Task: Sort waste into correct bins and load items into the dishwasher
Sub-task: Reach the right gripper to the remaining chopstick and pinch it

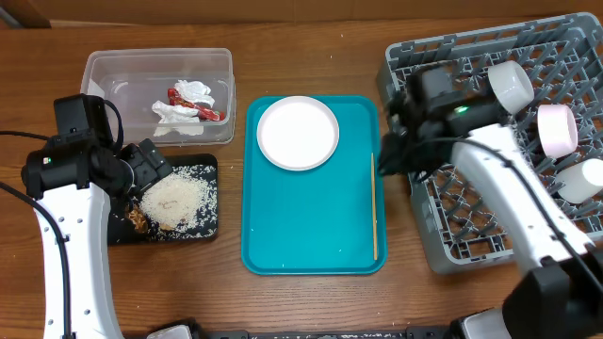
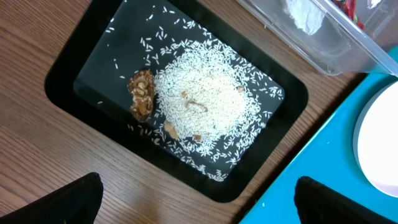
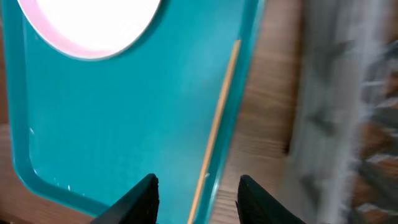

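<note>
Black tray (image 2: 62, 78): rice (image 2: 205, 102) heaped inside.
Left claw (image 2: 198, 196): wide, empty.
Right claw (image 3: 196, 190): parted, empty, over chopstick (image 3: 221, 102).

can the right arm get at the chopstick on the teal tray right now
Probably yes: the chopstick lies bare along the rim of the teal tray, nothing on it, and the jaws of the right arm hang open over it. The rim close beside it may crowd one jaw.
</note>
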